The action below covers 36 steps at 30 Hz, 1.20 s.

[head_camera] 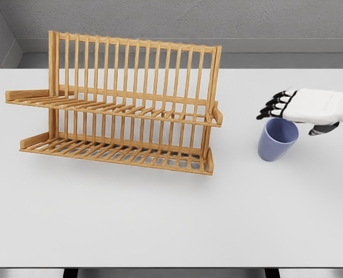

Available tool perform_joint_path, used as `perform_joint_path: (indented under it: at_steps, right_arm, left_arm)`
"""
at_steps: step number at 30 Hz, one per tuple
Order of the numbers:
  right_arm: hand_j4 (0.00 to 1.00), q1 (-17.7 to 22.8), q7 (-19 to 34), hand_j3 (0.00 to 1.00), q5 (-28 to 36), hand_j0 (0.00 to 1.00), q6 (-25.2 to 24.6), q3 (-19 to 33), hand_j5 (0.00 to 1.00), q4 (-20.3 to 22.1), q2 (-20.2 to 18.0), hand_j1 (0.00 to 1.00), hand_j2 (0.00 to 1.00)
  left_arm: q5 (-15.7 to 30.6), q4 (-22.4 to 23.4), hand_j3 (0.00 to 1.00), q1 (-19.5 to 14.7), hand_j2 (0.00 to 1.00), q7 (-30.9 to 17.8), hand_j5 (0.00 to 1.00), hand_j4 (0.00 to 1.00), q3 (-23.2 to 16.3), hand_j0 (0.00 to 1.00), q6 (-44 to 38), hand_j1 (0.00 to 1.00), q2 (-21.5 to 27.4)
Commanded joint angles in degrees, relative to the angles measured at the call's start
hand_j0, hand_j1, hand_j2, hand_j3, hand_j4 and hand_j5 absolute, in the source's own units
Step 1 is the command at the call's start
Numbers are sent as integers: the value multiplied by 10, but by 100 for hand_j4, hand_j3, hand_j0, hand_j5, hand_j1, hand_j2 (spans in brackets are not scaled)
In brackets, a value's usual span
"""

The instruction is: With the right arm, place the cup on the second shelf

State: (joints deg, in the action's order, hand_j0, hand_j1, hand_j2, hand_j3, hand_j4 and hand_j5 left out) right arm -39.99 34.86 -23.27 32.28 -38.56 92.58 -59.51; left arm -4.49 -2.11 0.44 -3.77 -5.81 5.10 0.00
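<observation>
Right of the wooden rack (122,104), well apart from it, the blue cup (277,139) stands upright on the white counter (160,220). The right hand (307,108) hovers over its rim, dark fingers (276,107) spread, gripping nothing.

White table (160,231), grey wall (189,17)

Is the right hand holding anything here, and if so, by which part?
No. The right hand is over the rim of the blue cup on the table, fingers extended, thumb beside it; no closed grasp shows.
</observation>
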Motion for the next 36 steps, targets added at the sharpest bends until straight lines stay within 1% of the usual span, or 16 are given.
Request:
perform_joint_path:
  at_steps: [1, 3, 4, 5, 10, 12, 14, 21, 22, 23, 24, 33, 35, 36]
  right_arm:
    - [100, 0, 1, 100, 2, 100, -1, -7, 100, -5, 6, 100, 100]
    - [100, 0, 1, 100, 1, 100, -1, -7, 100, -6, 8, 100, 100]
    - [100, 0, 1, 100, 0, 100, -1, -8, 100, -14, 19, 100, 100]
    - [100, 0, 1, 100, 0, 100, -1, -14, 100, -22, 21, 100, 100]
    - [100, 0, 1, 100, 0, 100, -3, -24, 100, -28, 24, 100, 100]
    - [100, 0, 1, 100, 0, 100, -2, -26, 100, -37, 26, 100, 100]
    - [100, 0, 1, 100, 0, 100, -5, -36, 100, -37, 27, 100, 100]
    - [100, 0, 1, 100, 0, 100, -4, -36, 100, -35, 27, 100, 100]
    - [93, 0, 1, 93, 0, 93, -4, -36, 93, -35, 27, 93, 93]
    - [75, 0, 1, 75, 0, 75, 0, -36, 75, -34, 27, 75, 75]
    - [67, 0, 1, 67, 0, 67, 0, -37, 67, -34, 27, 67, 67]
    - [67, -1, 1, 67, 0, 67, -1, -34, 67, -31, 26, 67, 67]
    - [67, -3, 1, 67, 0, 67, -3, -30, 67, -31, 26, 67, 67]
    - [67, -10, 1, 67, 0, 67, -3, -30, 67, -30, 25, 67, 67]
  left_arm:
    - [0, 0, 100, 0, 100, 0, 100, 100, 0, 100, 0, 100, 0]
    - [0, 0, 100, 0, 100, 0, 100, 100, 0, 100, 0, 100, 0]
    - [0, 0, 100, 0, 100, 0, 100, 100, 0, 100, 0, 100, 0]
    - [0, 0, 100, 0, 100, 0, 100, 100, 1, 100, 0, 100, 0]
    - [0, 0, 100, 0, 100, 0, 100, 100, 0, 100, 0, 100, 0]
    - [0, 0, 100, 0, 100, 0, 100, 100, 0, 100, 0, 100, 0]
    - [0, 0, 100, 0, 100, 0, 100, 100, 0, 100, 0, 100, 0]
    - [0, 0, 100, 0, 100, 1, 100, 100, 0, 100, 0, 100, 0]
    - [0, 0, 100, 0, 100, 0, 100, 100, 0, 100, 0, 100, 0]
    - [0, 0, 100, 0, 100, 0, 100, 100, 0, 100, 0, 100, 0]
    - [0, 0, 100, 0, 100, 0, 100, 100, 0, 100, 0, 100, 0]
    - [0, 0, 100, 0, 100, 0, 100, 100, 0, 100, 0, 100, 0]
    - [0, 0, 100, 0, 100, 0, 100, 100, 0, 100, 0, 100, 0]
    - [0, 0, 100, 0, 100, 0, 100, 100, 0, 100, 0, 100, 0]
